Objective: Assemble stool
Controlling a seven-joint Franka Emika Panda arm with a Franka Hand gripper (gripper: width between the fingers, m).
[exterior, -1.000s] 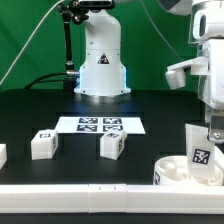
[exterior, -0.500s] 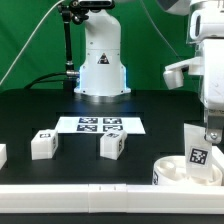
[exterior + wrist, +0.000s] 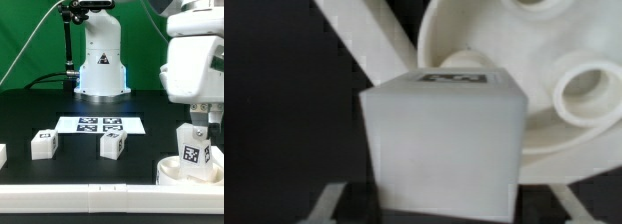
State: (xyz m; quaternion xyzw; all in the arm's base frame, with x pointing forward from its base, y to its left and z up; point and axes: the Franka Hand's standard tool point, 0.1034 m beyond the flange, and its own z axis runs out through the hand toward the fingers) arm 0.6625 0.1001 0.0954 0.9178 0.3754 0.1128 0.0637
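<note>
On the exterior view's right, my gripper [image 3: 204, 122] is shut on a white blocky leg [image 3: 193, 150] with a black-and-white tag on its face. The leg hangs slightly tilted, with its lower end at the round white seat [image 3: 176, 173] that lies on the black table. In the wrist view the leg [image 3: 445, 140] fills the middle. My gripper [image 3: 446, 205] has one finger on each side of it, and the seat [image 3: 535, 70] with its holes lies just beyond. Whether the leg touches the seat I cannot tell.
Two loose white legs [image 3: 43, 143] [image 3: 112, 145] lie on the table, and a third [image 3: 2, 154] shows at the exterior view's left edge. The marker board [image 3: 100, 125] lies behind them. A long white rail [image 3: 80, 192] runs along the front. The arm's base [image 3: 100, 60] stands at the back.
The gripper has turned, so more of it shows. The held leg has shifted slightly left and now tilts over the seat.
</note>
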